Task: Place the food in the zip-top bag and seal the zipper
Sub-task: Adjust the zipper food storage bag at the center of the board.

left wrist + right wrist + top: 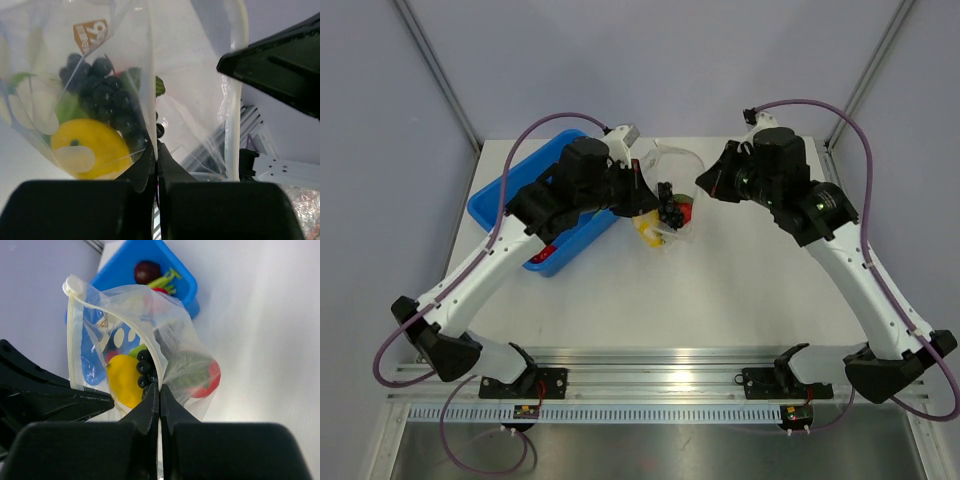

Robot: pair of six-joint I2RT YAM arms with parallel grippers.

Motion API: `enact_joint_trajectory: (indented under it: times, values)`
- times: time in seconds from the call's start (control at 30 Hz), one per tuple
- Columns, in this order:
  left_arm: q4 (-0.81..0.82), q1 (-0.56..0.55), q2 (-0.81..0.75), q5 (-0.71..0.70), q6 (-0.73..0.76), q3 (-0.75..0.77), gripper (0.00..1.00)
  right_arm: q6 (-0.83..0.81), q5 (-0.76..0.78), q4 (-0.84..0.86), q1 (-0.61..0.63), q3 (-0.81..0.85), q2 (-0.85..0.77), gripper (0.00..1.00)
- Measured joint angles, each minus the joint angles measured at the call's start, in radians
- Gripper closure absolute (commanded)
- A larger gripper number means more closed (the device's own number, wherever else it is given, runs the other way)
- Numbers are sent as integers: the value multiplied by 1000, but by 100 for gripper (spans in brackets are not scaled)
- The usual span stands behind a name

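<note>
The zip-top bag (672, 163) hangs above the table between my two grippers, its mouth gaping. Inside it lies food: a yellow pepper (89, 149), dark purple grapes (102, 95) and a red tomato (209, 378). My left gripper (156, 156) is shut on a fold of the bag's film near the food. My right gripper (159, 389) is shut on the bag's rim at the zipper (74, 340), a pale strip that curves away from the fingers. In the top view the left gripper (670, 207) and right gripper (704, 181) face each other closely.
A blue tub (496, 198) sits at the table's back left under the left arm. It holds a dark purple piece (146, 271) and other small toys. Grey walls and frame posts close in the back. A metal rail runs along the near edge.
</note>
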Motion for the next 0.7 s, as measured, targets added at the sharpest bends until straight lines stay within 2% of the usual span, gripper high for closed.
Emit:
enact_joint_trajectory:
  times: [0.07,0.17,0.3,0.4,0.5,0.57,0.7]
  values:
    - [17,-4,-35,2,-10,5,100,-27,-8,5,0,54,-15,100]
    - [42,-6,-55,8,-26,-21,100,-55,-10,6,0,40,-44,100]
    - [132,-8,-13,29,-79,-162,100,-97,15,6,-1,-39,-9,100]
    - [178,-23,68,31,-129,-257,100,-124,48,-11,-9,-104,66,95]
    - [180,-61,153,25,-167,-282,100,-135,65,-37,-18,-158,130,50]
    - [185,-95,166,18,-180,-282,100,-141,67,-61,-19,-171,132,32]
    - [212,-133,164,15,-203,-248,100,-152,67,-71,-19,-164,70,25]
